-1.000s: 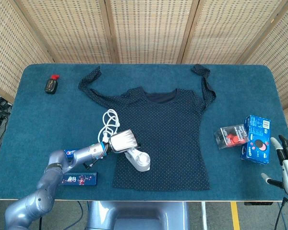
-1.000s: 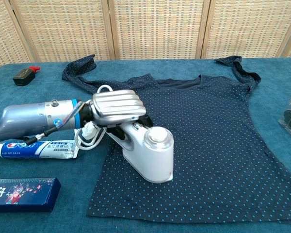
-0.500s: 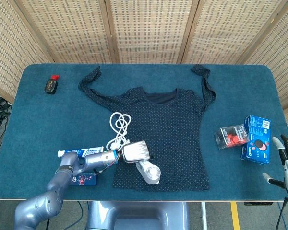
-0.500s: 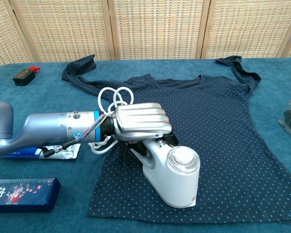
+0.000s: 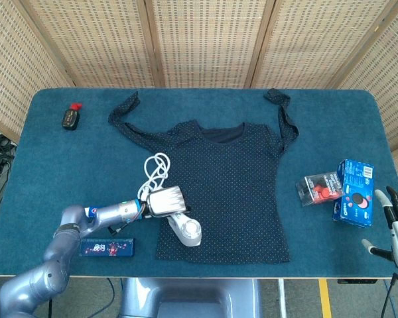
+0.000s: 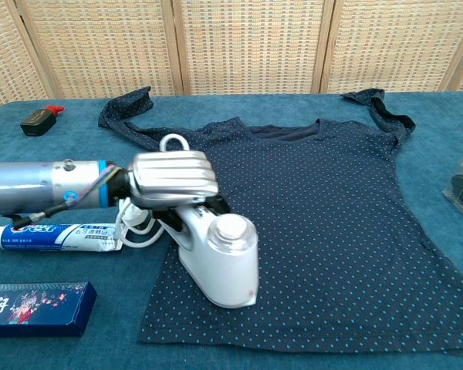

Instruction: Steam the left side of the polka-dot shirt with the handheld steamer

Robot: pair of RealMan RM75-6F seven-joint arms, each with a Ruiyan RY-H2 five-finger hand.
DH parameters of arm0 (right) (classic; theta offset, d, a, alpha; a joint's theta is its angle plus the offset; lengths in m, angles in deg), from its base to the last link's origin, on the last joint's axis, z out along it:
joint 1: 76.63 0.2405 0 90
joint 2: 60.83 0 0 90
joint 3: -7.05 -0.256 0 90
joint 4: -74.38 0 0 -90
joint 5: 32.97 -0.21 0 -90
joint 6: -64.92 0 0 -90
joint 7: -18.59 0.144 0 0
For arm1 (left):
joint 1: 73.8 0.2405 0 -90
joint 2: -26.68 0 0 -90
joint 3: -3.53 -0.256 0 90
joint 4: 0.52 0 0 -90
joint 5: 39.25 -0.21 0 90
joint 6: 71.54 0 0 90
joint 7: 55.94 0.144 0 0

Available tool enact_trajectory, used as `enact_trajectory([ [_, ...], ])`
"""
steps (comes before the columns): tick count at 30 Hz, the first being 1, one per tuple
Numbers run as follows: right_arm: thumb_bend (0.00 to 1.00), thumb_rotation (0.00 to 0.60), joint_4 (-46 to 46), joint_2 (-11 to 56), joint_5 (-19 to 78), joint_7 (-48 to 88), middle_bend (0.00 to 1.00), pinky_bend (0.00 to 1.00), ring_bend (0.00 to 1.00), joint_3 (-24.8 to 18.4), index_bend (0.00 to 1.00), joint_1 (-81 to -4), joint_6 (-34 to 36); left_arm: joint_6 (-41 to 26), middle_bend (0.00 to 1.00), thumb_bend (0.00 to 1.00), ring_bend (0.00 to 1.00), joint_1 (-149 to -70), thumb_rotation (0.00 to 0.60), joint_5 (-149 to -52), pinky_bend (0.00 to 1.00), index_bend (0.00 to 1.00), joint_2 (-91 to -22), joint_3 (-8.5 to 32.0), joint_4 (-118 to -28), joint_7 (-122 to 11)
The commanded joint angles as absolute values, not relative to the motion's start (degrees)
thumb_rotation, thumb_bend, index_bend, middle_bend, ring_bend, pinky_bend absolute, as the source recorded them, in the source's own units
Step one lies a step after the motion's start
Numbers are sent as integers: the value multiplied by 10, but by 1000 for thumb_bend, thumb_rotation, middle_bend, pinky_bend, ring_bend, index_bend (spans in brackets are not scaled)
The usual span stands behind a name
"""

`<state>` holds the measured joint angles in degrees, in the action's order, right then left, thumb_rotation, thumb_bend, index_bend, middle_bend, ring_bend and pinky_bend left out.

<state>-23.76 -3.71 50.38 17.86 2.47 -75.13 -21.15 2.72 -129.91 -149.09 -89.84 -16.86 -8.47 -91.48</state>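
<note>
Your left hand [image 6: 172,177] grips the steamer [image 6: 216,258] on the polka-dot shirt's [image 5: 232,185] lower left. Only the head view shows your right hand [image 5: 396,225], fingers apart, holding nothing. The toothpaste tube's [image 6: 58,235] lettering is unreadable.

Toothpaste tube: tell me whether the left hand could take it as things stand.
Probably not yet: the left hand grips the steamer over the shirt. The toothpaste tube lies beside its forearm, unobstructed, but its fingers are occupied.

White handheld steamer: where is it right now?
The white handheld steamer sits on the navy polka-dot shirt's lower-left edge, held by the left hand.
</note>
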Motion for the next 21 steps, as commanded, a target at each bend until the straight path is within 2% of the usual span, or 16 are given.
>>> enact_trajectory([
  [1,0,600,-239,-35,505,175,0,0,0,26,115,-751,-210,30,854,658,766,-1291,600,-1491,857,1000,-884,-171,-83,-910],
  [13,0,600,-242,-33,506,168,0,0,0,26,116,-750,-211,42,854,658,766,-1278,600,-1493,857,1000,-866,-174,-94,-907],
  [21,0,600,-241,-36,507,174,0,0,0,25,116,-752,-215,83,854,658,766,-1276,600,-1495,857,1000,-876,-172,-107,-920],
])
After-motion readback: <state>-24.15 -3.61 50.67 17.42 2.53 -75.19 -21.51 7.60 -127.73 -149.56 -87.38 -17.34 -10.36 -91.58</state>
